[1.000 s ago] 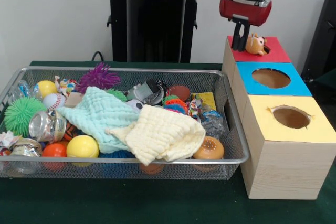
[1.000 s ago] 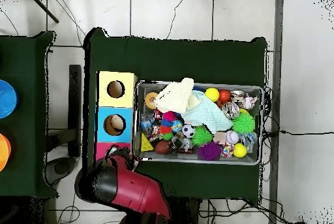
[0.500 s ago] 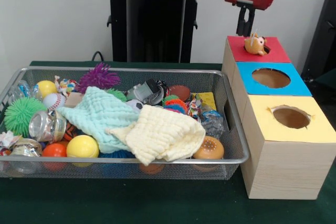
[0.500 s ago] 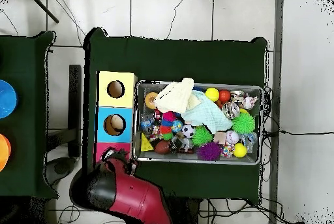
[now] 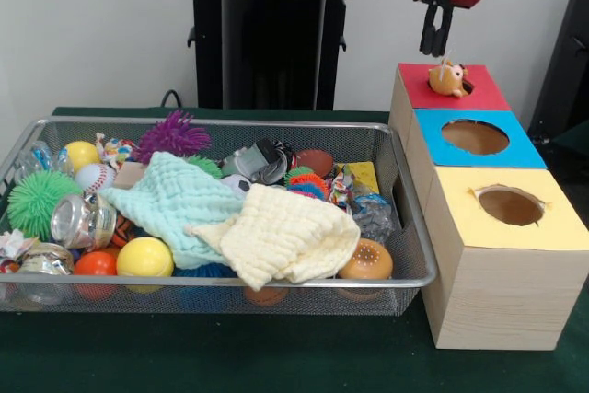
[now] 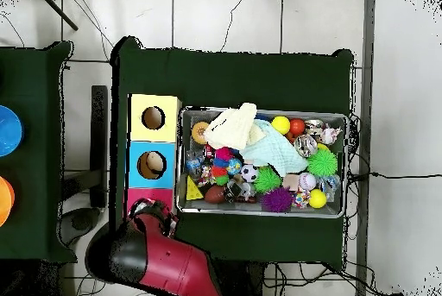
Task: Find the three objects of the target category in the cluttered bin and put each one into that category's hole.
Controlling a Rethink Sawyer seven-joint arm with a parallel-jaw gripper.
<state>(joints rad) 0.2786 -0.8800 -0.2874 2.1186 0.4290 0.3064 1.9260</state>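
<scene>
The wire mesh bin (image 5: 276, 280) holds balls, spiky toys, a mint cloth (image 5: 170, 200) and a pale yellow cloth (image 5: 281, 232). It also shows in the overhead view (image 6: 259, 214). An orange plush toy (image 5: 448, 79) sits on the red-topped box (image 5: 488, 91), over its hole (image 5: 468, 87) and not inside it. My gripper (image 5: 435, 51) hangs closed and empty just above the toy, clear of it. In the overhead view my arm (image 6: 160, 254) covers the gripper and part of the red top (image 6: 138, 196).
The blue-topped box (image 5: 433, 126) and the yellow-topped box (image 5: 552, 227) stand in a row in front of the red one, to the right of the bin. The robot's black pedestal (image 5: 271, 34) stands behind the bin.
The gripper has risen straight up from the red box. The toy stays on the hole's edge.
</scene>
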